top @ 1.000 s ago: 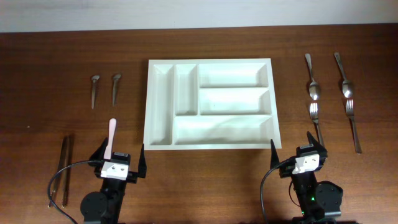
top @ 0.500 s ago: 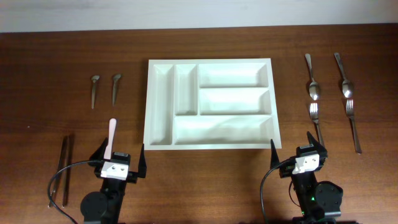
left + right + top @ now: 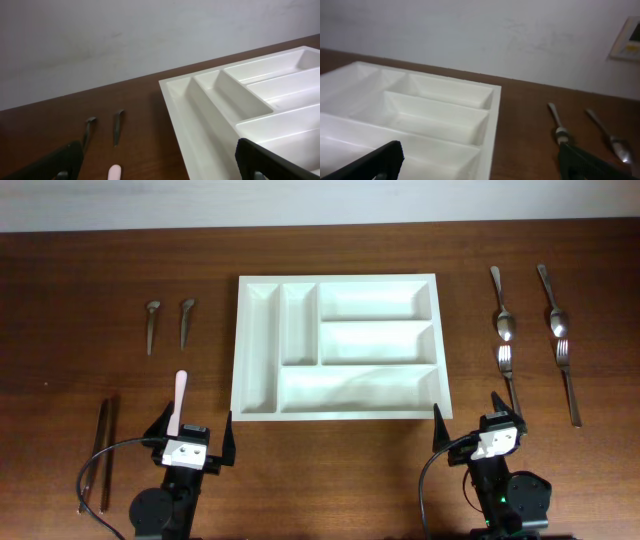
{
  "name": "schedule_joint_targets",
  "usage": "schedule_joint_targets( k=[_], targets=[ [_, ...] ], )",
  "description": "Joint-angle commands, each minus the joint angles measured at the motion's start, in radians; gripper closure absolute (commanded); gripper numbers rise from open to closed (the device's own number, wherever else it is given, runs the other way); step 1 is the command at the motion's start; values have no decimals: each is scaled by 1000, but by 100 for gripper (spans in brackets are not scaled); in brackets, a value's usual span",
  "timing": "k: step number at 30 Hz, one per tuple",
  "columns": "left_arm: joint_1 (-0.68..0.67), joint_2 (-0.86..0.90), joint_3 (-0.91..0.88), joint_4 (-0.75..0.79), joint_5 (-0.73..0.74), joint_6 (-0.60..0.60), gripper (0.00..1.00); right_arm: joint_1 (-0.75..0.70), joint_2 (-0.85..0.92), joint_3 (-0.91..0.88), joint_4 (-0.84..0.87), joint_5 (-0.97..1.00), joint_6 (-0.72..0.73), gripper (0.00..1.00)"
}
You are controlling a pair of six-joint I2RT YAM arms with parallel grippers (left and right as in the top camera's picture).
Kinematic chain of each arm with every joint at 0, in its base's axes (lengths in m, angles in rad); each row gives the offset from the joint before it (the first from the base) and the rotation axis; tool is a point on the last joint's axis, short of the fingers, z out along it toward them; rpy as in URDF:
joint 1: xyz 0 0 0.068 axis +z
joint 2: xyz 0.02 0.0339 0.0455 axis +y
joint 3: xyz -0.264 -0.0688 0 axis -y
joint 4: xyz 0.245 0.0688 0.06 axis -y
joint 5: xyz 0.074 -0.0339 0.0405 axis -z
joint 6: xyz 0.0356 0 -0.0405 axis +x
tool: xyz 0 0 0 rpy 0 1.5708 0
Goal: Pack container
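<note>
The container (image 3: 378, 343), a white tray with five compartments, lies in the middle of the table with nothing in it. My left gripper (image 3: 195, 428) stands open near the front edge, below the tray's left corner, holding nothing. A pink handle (image 3: 178, 394) lies between its fingers, and its tip (image 3: 114, 173) shows in the left wrist view beside the container (image 3: 220, 95). My right gripper (image 3: 472, 420) is open and holds nothing, below the tray's right corner. In the right wrist view the container (image 3: 435, 117) fills the left half.
Two short metal pieces (image 3: 152, 324) (image 3: 186, 321) lie left of the tray. A pair of thin sticks (image 3: 100, 455) rests at the front left. Right of the tray are two spoons (image 3: 501, 306) (image 3: 553, 302) and two forks (image 3: 509, 376) (image 3: 568, 382).
The right gripper has shifted very slightly; nothing else has moved.
</note>
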Motion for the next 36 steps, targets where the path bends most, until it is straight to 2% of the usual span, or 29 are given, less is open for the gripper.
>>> schedule_joint_targets(
  k=[1, 6, 10, 15, 21, 26, 28, 31, 36],
  targets=[
    [6, -10, -6, -3, -8, -12, 1, -6, -10, 24, 13, 5, 84, 2],
    [6, -10, -6, -3, -8, -12, 1, -42, 25, 195, -55, 166, 85, 1],
    [6, -10, -6, -3, -8, -12, 1, -109, 178, 446, -242, 171, 74, 1],
    [6, -10, -6, -3, -8, -12, 1, -192, 533, 798, -531, 96, -68, 1],
    [6, -10, -6, -3, -8, -12, 1, -336, 1094, 1376, -967, -212, -269, 1],
    [6, -10, -6, -3, -8, -12, 1, -383, 1486, 1847, -1267, -252, -215, 1],
    [6, -10, -6, -3, -8, -12, 1, -386, 1611, 1973, -1311, -235, -215, 1],
    [6, -10, -6, -3, -8, -12, 1, -386, 1745, 2068, -1300, -235, -215, 2],
    [6, -10, -6, -3, -8, -12, 1, -386, 1880, 2084, -1240, -166, -216, 1]
  ],
)
